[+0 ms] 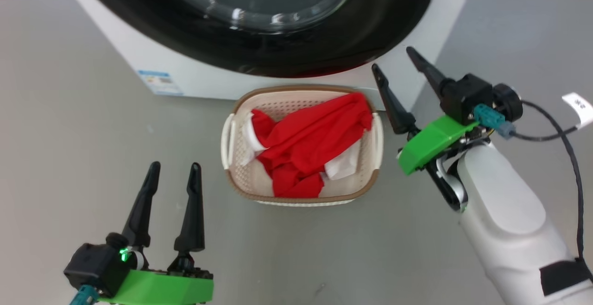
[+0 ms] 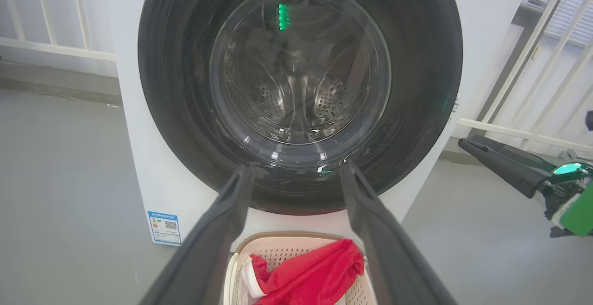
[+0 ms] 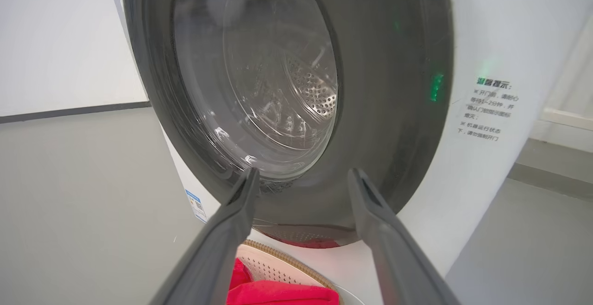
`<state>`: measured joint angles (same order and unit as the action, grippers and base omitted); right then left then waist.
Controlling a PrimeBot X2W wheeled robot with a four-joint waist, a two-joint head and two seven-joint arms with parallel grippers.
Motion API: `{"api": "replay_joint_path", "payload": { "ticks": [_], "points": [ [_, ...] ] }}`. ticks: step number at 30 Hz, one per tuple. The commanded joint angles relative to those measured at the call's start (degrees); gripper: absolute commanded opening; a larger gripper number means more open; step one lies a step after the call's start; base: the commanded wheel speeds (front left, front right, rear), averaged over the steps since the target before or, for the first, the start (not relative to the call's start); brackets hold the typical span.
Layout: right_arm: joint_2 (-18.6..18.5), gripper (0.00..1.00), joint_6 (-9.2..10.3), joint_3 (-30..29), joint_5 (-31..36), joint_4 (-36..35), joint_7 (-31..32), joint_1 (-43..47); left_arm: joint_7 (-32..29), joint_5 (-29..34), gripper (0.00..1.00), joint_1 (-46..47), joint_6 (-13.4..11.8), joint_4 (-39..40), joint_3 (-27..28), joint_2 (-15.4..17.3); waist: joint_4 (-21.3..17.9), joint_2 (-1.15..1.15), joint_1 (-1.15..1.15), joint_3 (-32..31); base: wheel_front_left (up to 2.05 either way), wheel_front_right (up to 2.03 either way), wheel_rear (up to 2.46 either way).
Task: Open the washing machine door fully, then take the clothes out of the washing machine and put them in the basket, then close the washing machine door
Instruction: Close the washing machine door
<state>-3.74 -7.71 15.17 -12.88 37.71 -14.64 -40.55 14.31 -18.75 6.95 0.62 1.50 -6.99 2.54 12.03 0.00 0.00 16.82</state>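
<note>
The washing machine (image 1: 204,75) (image 2: 139,156) (image 3: 486,156) stands ahead with its door (image 1: 278,31) (image 2: 301,87) (image 3: 287,96) lying flat against the front, steel drum visible through the glass. On the floor before it sits the basket (image 1: 303,198) (image 2: 278,244) (image 3: 282,261), holding red clothes (image 1: 308,145) (image 2: 310,272) (image 3: 278,291) with white parts. My right gripper (image 1: 394,61) (image 3: 301,177) hangs open and empty, right of the basket, fingers toward the door's lower edge. Near the lower left, my left gripper (image 1: 175,168) (image 2: 296,170) is open and empty.
Grey floor lies on both sides of the basket. A white railing (image 2: 533,87) runs behind the machine on both sides. A black cable with a white tag (image 1: 577,105) trails from my right wrist. A blue label (image 1: 160,82) marks the machine's lower left.
</note>
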Motion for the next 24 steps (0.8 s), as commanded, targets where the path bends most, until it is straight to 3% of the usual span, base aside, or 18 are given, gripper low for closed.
{"api": "replay_joint_path", "payload": {
  "ticks": [1,15,24],
  "points": [
    [0.85,1.0,0.22,0.81,-0.4,-2.96,-0.36,1.81,0.69,-0.12,1.0,-0.07,0.4,1.04,2.37,0.4,-4.31,0.0,0.0,-2.76,0.0,0.0,0.0],
    [0.86,1.0,0.22,-4.59,2.09,-26.49,-0.36,19.64,0.69,-1.09,1.0,-2.96,-0.58,0.1,6.49,0.39,-12.74,0.0,0.0,-8.32,0.0,0.0,0.0],
    [0.86,1.0,0.22,-9.04,0.53,-31.73,-0.36,28.99,0.69,-0.59,1.0,-6.93,-1.05,-0.2,9.36,0.91,-15.66,0.0,0.0,-13.35,0.0,0.0,0.0]
  ]
}}
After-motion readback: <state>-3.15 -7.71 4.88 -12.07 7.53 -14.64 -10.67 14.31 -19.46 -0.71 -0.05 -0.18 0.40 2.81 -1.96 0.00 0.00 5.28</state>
